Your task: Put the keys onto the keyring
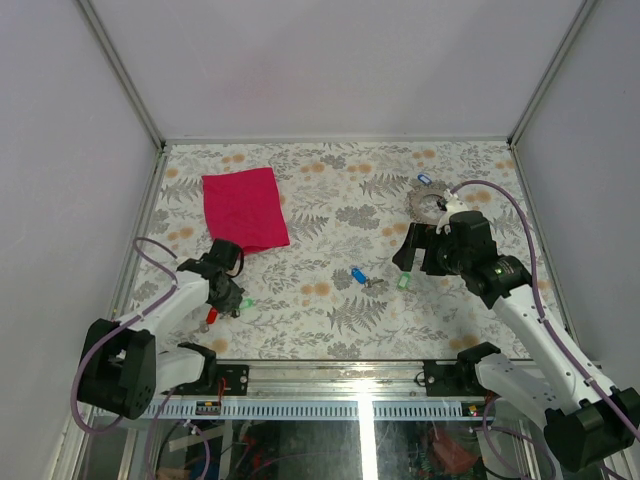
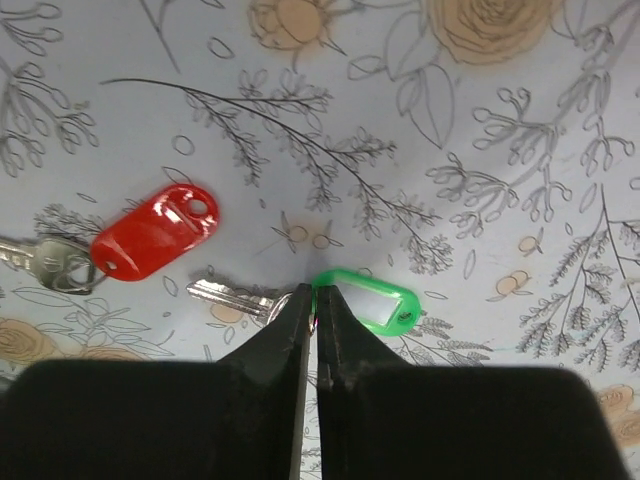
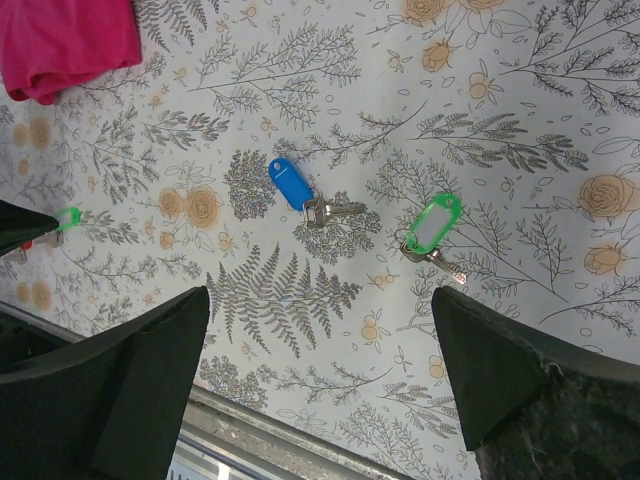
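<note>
The left gripper (image 2: 313,300) sat low at the near left of the floral table (image 1: 330,170). Its fingers (image 2: 285,345) were drawn together with only a sliver between them, the tips pinched on the left green-tagged key (image 2: 370,300) where the silver blade meets the tag. That key lay flat on the table. The red-tagged key (image 2: 155,232) lay just to its left, not touching it. The magenta cloth (image 1: 245,208) lay beyond the left arm, towards the far left.

The right gripper (image 1: 420,255) hung over the right half of the table with its fingers (image 3: 140,380) spread wide and nothing between them. In its wrist view, the blue-tagged key (image 3: 300,192) and the right green-tagged key (image 3: 432,222) lay near each other but apart, around the middle of the table. The keyring (image 1: 420,205) lay at the far right, just beyond the right gripper. A small blue tag (image 1: 423,180) sat at its far edge; whether the two were joined could not be told.
</note>
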Motion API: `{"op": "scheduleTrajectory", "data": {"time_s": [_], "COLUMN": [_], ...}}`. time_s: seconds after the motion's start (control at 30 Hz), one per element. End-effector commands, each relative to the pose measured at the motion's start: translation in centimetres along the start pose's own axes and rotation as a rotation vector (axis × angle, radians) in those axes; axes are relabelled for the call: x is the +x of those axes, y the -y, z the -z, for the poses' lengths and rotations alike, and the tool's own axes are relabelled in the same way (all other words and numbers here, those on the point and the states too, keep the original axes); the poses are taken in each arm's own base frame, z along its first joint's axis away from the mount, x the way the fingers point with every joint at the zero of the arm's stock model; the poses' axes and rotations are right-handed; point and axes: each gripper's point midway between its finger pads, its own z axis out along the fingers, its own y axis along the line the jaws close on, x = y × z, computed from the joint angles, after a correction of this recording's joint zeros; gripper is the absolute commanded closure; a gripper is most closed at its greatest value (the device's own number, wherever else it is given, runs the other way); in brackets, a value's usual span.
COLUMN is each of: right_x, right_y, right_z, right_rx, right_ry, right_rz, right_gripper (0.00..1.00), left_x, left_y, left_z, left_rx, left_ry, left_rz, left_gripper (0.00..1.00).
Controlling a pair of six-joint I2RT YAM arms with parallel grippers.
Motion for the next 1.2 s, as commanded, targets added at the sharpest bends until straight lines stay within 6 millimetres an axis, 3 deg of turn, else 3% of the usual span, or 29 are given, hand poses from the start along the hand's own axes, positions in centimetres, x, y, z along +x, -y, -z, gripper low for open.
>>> {"op": "scheduleTrajectory", "data": {"time_s": [0.0,0.13,0.23,0.37,0.43,0.47,0.57,0.67,0.77,1.03,1.17], "right_x": [-0.7,-0.7,-0.6,-0.8,-0.9,-0.9,-0.8,-0.8,-0.7,-0.6,-0.6], "right_y": [-1.0,-1.0,-1.1,-1.1,-1.0,-1.0,-0.8,-0.6,-0.4,-0.5,-0.5], "right_z": [-0.1,-0.2,-0.2,-0.2,-0.1,0.0,0.2,0.2,0.0,-0.6,-0.8], "right_rx": [-0.044,-0.046,-0.051,-0.045,-0.041,-0.04,-0.028,-0.016,-0.012,-0.021,-0.02], "right_ry": [0.019,0.018,0.013,0.019,0.021,0.02,0.021,0.025,0.022,0.012,0.007], "right_rz": [0.017,0.013,0.013,0.014,0.014,0.015,0.019,0.021,0.023,0.026,0.03], "right_gripper": [0.0,0.0,0.0,0.0,0.0,0.0,0.0,0.0,0.0,0.0,0.0], "left_x": [0.6,2.6,4.9,9.7,12.0,12.6,12.4,10.5,7.6,-1.4,-4.1], "left_y": [2.3,6.7,11.7,18.6,21.3,22.2,23.0,21.9,19.3,7.1,1.6], "left_z": [0.0,1.0,2.7,5.2,6.2,6.7,7.2,7.7,7.3,4.4,3.7], "left_rx": [0.056,0.158,0.257,0.406,0.466,0.479,0.47,0.456,0.405,0.157,-0.001], "left_ry": [0.009,-0.004,-0.005,-0.036,-0.039,-0.025,0.025,0.086,0.128,0.168,0.187], "left_rz": [-0.023,-0.089,-0.182,-0.369,-0.473,-0.516,-0.553,-0.519,-0.449,-0.019,0.128], "left_gripper": [1.0,1.0,1.0,1.0,0.91,0.81,0.58,0.43,0.42,0.42,0.42]}}
